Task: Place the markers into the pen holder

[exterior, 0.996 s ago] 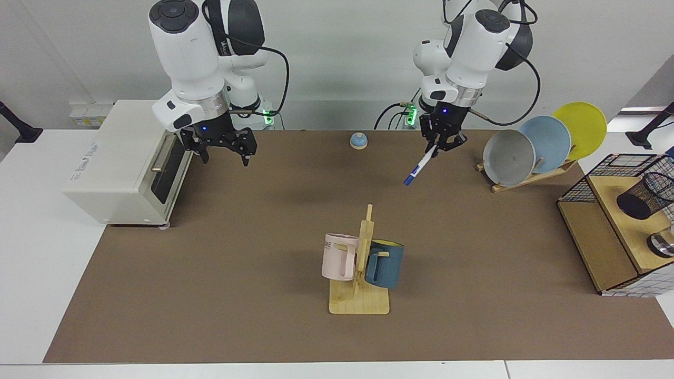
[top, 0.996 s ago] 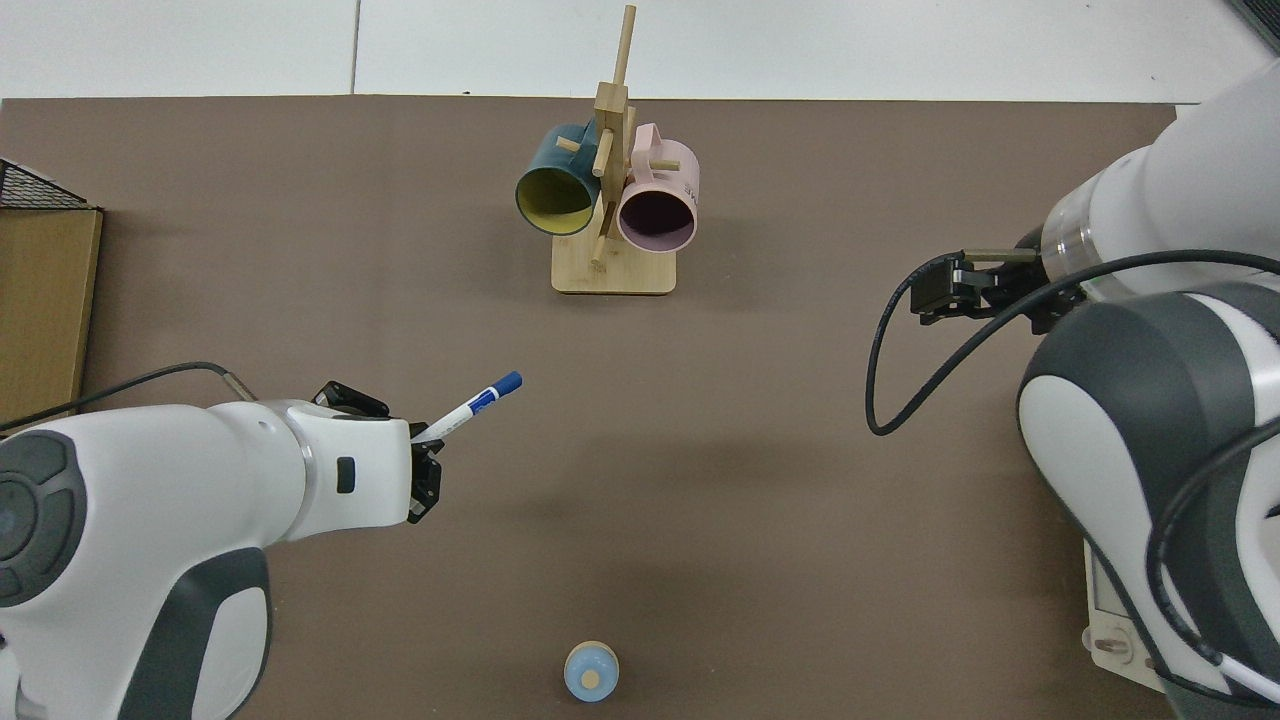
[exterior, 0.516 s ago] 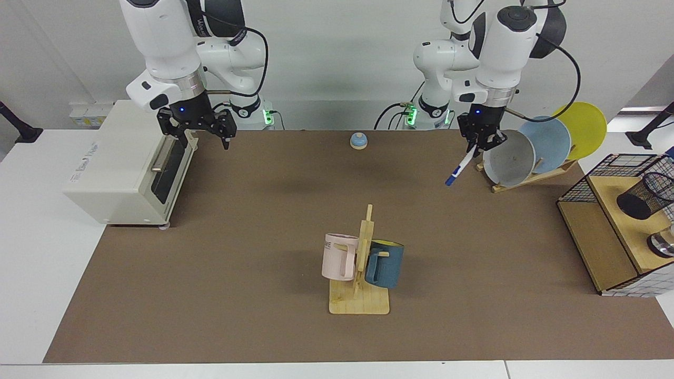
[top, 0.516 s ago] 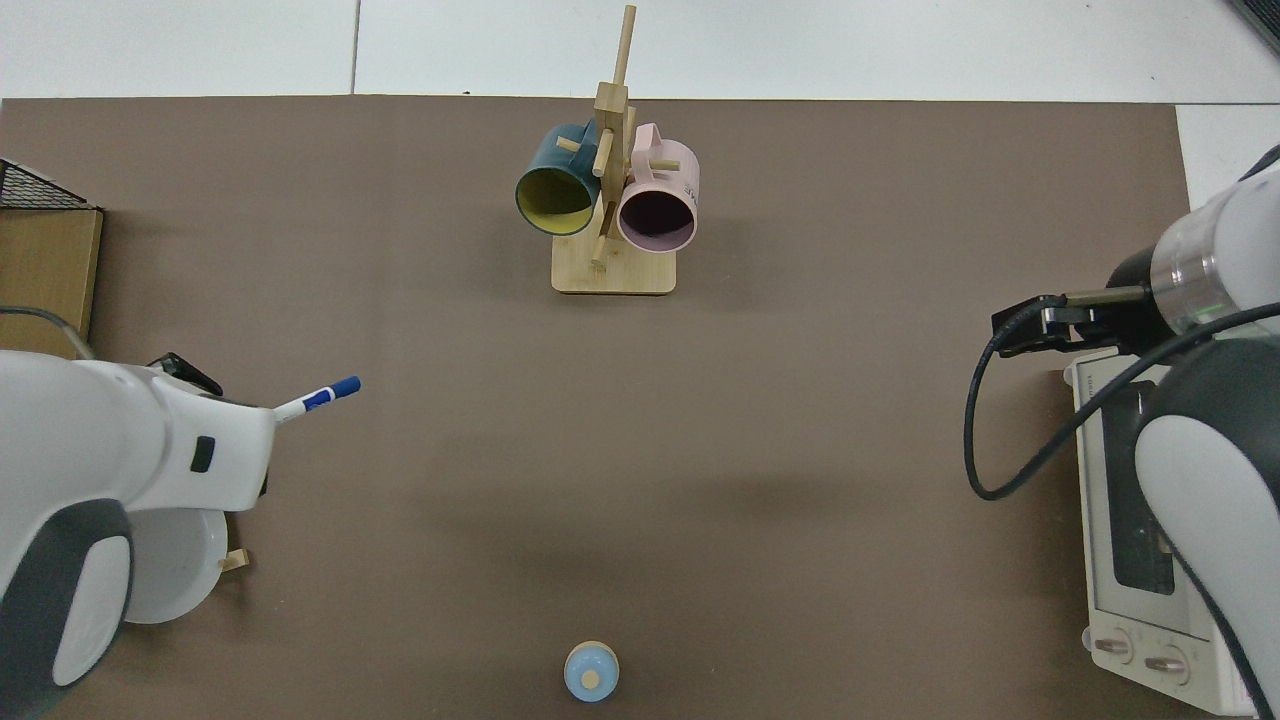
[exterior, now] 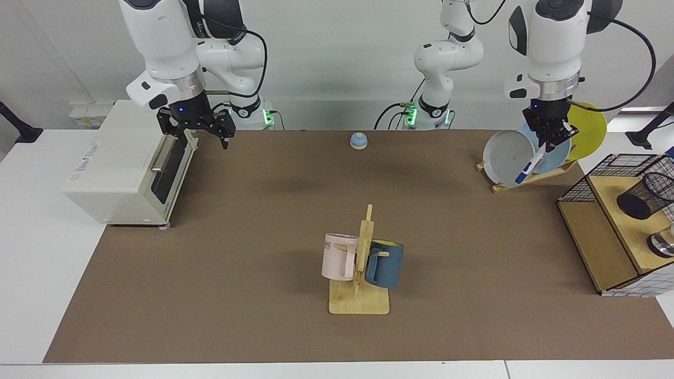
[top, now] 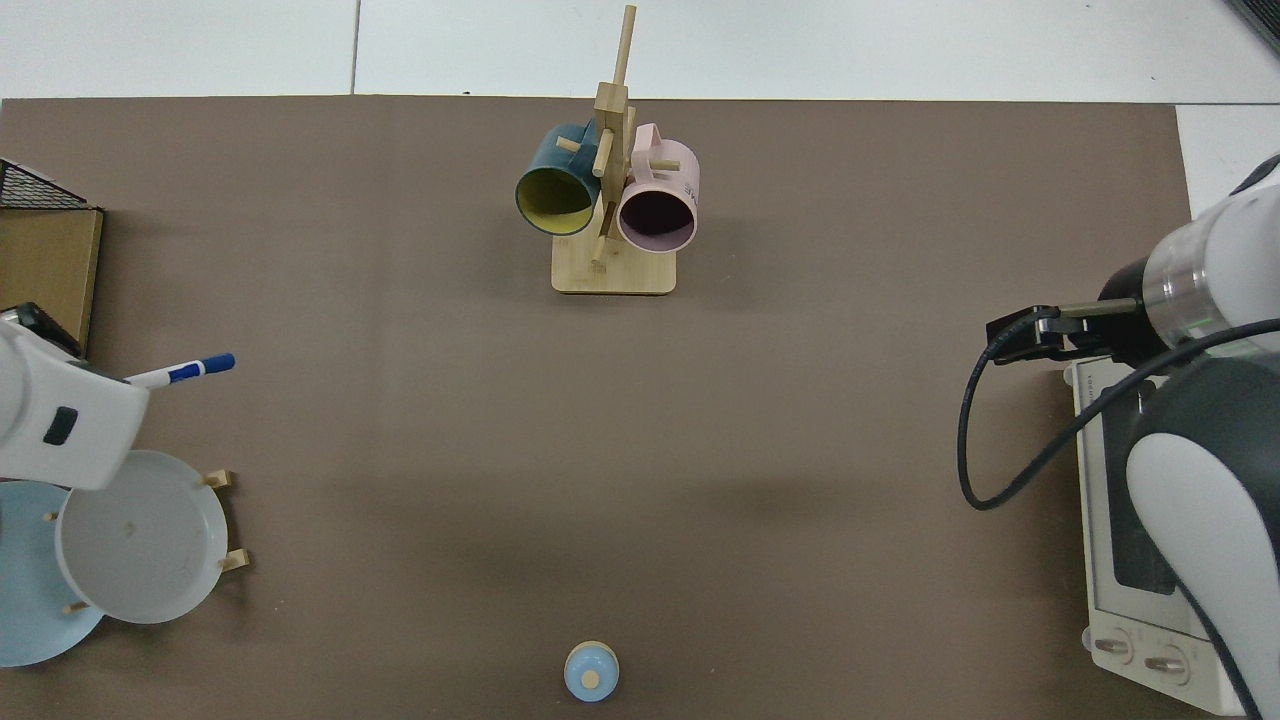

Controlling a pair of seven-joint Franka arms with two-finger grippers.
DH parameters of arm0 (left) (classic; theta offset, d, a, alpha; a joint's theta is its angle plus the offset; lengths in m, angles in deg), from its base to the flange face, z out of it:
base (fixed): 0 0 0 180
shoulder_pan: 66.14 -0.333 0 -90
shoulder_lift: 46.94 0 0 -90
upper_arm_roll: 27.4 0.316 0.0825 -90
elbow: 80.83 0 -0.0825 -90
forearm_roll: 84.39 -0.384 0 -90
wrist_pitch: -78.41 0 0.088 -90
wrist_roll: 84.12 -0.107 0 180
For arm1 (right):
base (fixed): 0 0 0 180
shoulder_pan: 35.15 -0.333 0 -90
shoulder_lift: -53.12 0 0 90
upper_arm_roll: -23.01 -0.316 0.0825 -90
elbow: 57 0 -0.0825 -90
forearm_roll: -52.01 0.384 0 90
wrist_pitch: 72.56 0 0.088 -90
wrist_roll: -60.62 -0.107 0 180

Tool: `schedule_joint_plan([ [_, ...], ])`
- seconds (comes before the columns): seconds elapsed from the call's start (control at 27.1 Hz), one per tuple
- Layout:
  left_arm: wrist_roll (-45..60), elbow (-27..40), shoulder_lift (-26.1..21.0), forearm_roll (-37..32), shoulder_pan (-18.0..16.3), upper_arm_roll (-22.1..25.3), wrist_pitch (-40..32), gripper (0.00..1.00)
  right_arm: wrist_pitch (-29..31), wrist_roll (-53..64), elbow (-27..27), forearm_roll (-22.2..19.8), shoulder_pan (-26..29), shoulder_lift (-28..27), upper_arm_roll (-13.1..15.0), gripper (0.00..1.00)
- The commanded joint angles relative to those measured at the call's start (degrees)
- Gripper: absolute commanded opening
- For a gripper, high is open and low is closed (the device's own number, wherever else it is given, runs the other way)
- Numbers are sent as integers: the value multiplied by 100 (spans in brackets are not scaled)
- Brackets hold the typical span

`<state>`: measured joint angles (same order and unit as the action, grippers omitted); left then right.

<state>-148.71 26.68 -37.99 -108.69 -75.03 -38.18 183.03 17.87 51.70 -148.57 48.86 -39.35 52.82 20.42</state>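
Ref. landmark: plate rack (exterior: 532, 176) w/ grey, blue and yellow plates, far side of table (exterior: 263, 237). Left end effector (exterior: 547, 141) is in the air directly in front of the rack, overlapping the blue plate (exterior: 558, 152) in the facing view; its fingers are closed on the upper end of the marker (exterior: 528, 167). Marker is tilted, blue cap end lowest, pointing down and toward table centre, seen against the grey plate (exterior: 505, 155). In the top view the marker (top: 185, 372) projects from under the arm's wrist, above the grey plate (top: 140, 550), cap end toward table centre. Pen holder (exterior: 645, 196) stands upright on the wooden shelf inside the wire basket (exterior: 600, 171), beyond the rack toward the table end, well apart from the marker; holder contains no marker. Right end effector (exterior: 202, 138) waits well apart from the rack, at the opposite end of the table, just beside the toaster oven (exterior: 126, 163); fingers spread apart, nothing held. Mug tree (exterior: 360, 263) w/ pink and blue mugs stands mid-table, nearer the camera than the rack.
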Motion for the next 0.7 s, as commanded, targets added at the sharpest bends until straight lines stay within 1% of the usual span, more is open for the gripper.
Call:
schedule_joint_plan([
  [0.0,-343,-318,-209,-505,-323,-64,119,0,150,-48,-168,104,182,117,-67,100],
  [0.15,-676,-327,-271,-821,-622,-64,514,0,150,-48,-168,104,191,117,-67,100],
  [0.33,-1379,-336,-332,-1006,-983,-64,1130,0,150,-48,-168,104,191,117,-67,100],
  [0.59,-2495,-968,-736,-1112,-1422,-64,1508,0,150,-48,-168,104,191,109,-67,100],
  [0.66,-2846,-1021,-798,-1112,-1554,-64,1675,0,159,-48,-168,104,191,117,-67,100],
])
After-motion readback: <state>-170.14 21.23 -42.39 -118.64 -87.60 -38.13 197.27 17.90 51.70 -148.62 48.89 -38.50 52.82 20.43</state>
